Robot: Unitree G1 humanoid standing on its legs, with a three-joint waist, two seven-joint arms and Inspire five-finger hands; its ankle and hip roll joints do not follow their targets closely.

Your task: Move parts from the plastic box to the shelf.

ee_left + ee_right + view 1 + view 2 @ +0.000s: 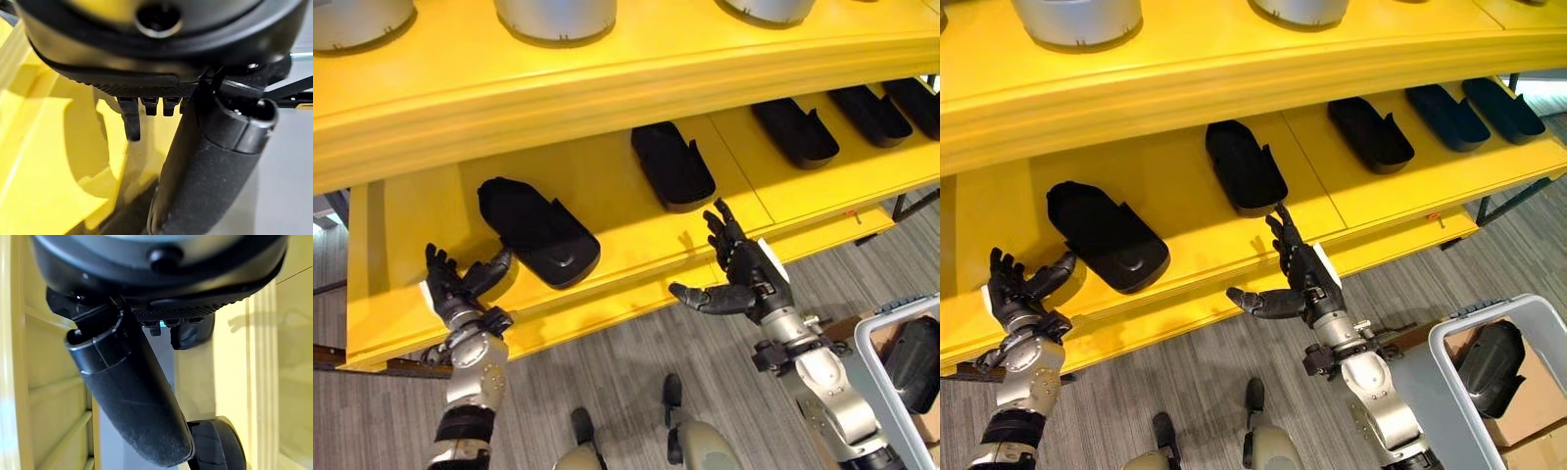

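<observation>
Several black moulded parts lie on the yellow shelf [607, 176]: one at the left [537, 231], one in the middle [672, 164], more to the right [795, 131]. My left hand [460, 286] hovers open at the shelf's front edge, its thumb close to the leftmost part, holding nothing. My right hand [736, 274] is open in front of the shelf edge, below the middle part, fingers spread and empty. The grey plastic box [1440, 357] stands at the lower right with a black part [1487, 367] inside.
An upper yellow shelf [636, 69] overhangs the lower one and carries silver-grey round parts [555, 18]. Grey floor lies below the shelf front. A cardboard box [1528, 411] sits inside or beside the plastic box.
</observation>
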